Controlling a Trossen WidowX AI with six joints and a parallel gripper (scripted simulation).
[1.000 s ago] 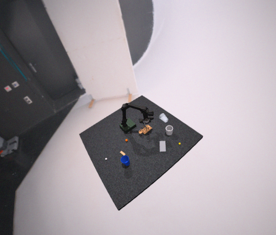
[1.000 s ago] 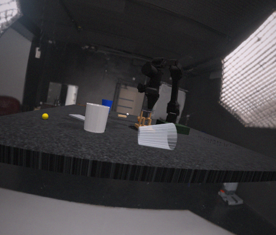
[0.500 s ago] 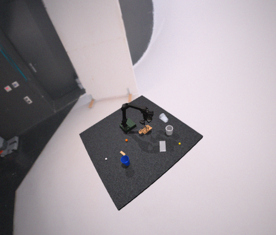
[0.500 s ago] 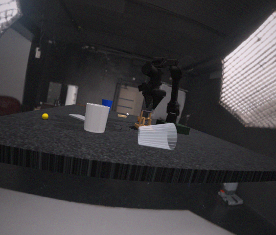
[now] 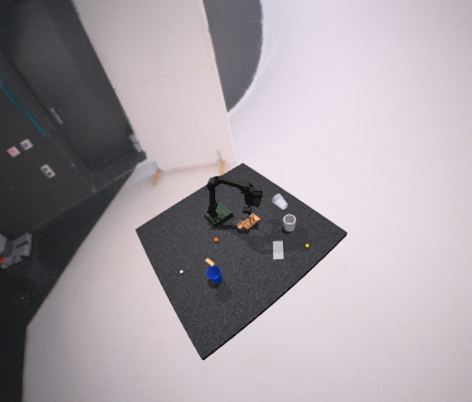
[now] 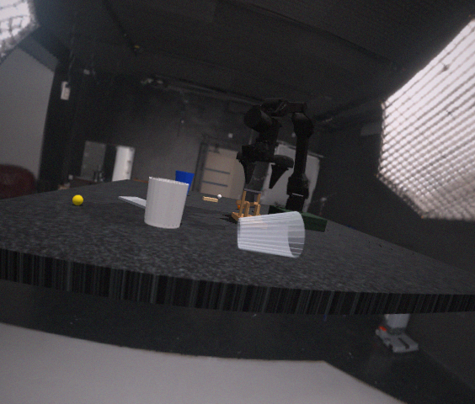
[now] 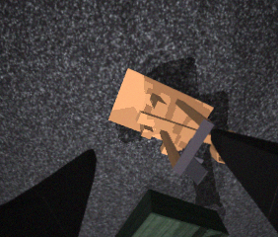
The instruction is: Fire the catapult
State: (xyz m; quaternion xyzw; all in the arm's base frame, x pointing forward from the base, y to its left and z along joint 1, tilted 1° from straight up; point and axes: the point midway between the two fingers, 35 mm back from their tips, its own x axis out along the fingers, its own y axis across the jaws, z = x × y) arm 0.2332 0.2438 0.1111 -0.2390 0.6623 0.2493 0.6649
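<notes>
Just above the catapult (image 5: 251,221) (image 6: 246,214) (image 7: 136,94) on the dark counter (image 5: 244,276) (image 6: 211,243) (image 7: 40,74) — hand (image 5: 252,208) (image 6: 260,184) (image 7: 153,144) wide open, nothing between the fingers (white mug (image 5: 289,228) (image 6: 166,203) standing upright, well apart from both)

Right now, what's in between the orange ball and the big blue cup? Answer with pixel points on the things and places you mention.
A small wooden block (image 5: 209,261) (image 6: 210,199) lies there, nearer the blue cup (image 5: 214,275) (image 6: 184,178). The top view shows it.

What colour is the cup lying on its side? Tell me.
Clear, whitish, with fine lengthwise stripes; exterior view.
</notes>
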